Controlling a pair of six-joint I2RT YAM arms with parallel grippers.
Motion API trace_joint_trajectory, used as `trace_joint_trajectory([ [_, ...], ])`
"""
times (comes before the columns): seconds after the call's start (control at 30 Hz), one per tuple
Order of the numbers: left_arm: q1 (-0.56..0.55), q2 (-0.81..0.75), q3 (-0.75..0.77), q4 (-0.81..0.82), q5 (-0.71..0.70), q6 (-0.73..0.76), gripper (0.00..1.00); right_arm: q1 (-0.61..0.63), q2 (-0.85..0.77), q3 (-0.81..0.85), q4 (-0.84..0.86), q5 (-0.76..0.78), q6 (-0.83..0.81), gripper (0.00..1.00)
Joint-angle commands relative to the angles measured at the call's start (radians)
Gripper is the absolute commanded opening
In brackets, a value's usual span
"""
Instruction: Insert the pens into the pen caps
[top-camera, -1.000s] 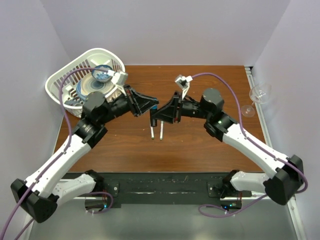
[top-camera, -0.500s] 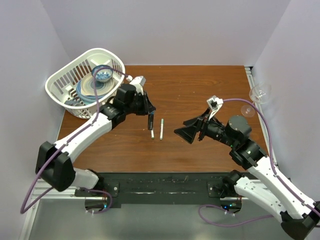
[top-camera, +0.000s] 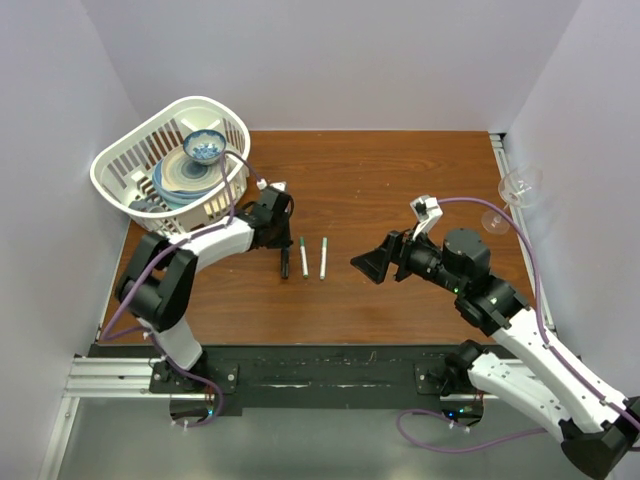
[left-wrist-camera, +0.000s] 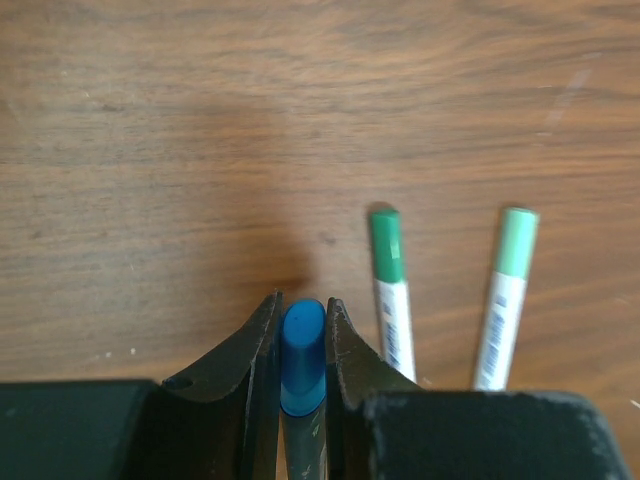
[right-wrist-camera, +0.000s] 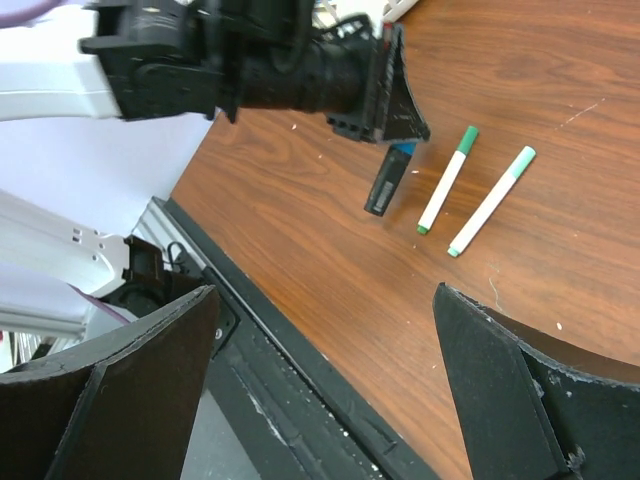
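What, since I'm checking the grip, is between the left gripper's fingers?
A blue cap, pinched by the left gripper's fingers. The gripper's body covers the rest; the right wrist view shows a dark barrel trailing from it.

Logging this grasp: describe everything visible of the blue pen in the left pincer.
The blue pen is clamped at its cap end between the left pincer's jaws. The cap is rounded, smooth blue plastic, and the barrel behind it looks dark. The pen runs roughly parallel to two green pens, on their left and apart from them. Whether it rests on the table cannot be told.
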Motion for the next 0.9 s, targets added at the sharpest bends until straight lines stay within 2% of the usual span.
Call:
trace_joint_trajectory([
  [0.0,0.011,0.076,0.051,0.049,-0.057,0.019,0.00,-0.001,0.002,0.032,-0.003,0.034,0.004,0.92],
  [0.1,0.011,0.094,0.050,0.064,-0.057,0.024,0.12,-0.001,0.006,0.034,-0.014,0.048,-0.007,0.93],
  [0.17,0.013,0.088,0.044,0.069,-0.051,0.027,0.28,-0.001,0.007,0.034,-0.028,0.061,-0.004,0.93],
  [0.3,0.013,0.036,0.044,0.051,-0.048,0.038,0.48,0.001,0.019,0.041,-0.071,0.093,0.001,0.94],
  [0.33,0.013,0.000,0.045,0.046,-0.048,0.045,0.54,0.001,0.022,0.052,-0.097,0.105,-0.001,0.96],
  [0.4,0.011,-0.047,0.047,0.025,-0.048,0.056,0.59,-0.001,0.027,0.070,-0.127,0.128,-0.016,0.99],
  [0.53,0.013,-0.219,0.045,0.024,0.021,0.114,0.79,-0.001,0.042,0.155,-0.215,0.189,-0.055,0.99],
  [0.63,0.013,-0.365,0.013,0.064,0.118,0.165,0.87,0.001,0.050,0.204,-0.272,0.249,-0.062,0.99],
  [0.7,0.013,-0.438,-0.007,0.104,0.199,0.185,0.90,-0.001,0.050,0.228,-0.310,0.283,-0.067,0.99],
  [0.73,0.013,-0.506,-0.030,0.116,0.287,0.203,0.91,-0.001,0.049,0.248,-0.328,0.301,-0.065,0.99],
  [0.83,0.011,-0.634,-0.083,0.159,0.404,0.190,1.00,0.001,0.041,0.279,-0.351,0.361,-0.044,0.99],
  [0.87,0.011,-0.668,-0.102,0.197,0.434,0.184,1.00,0.001,0.038,0.284,-0.353,0.390,-0.033,0.99],
])
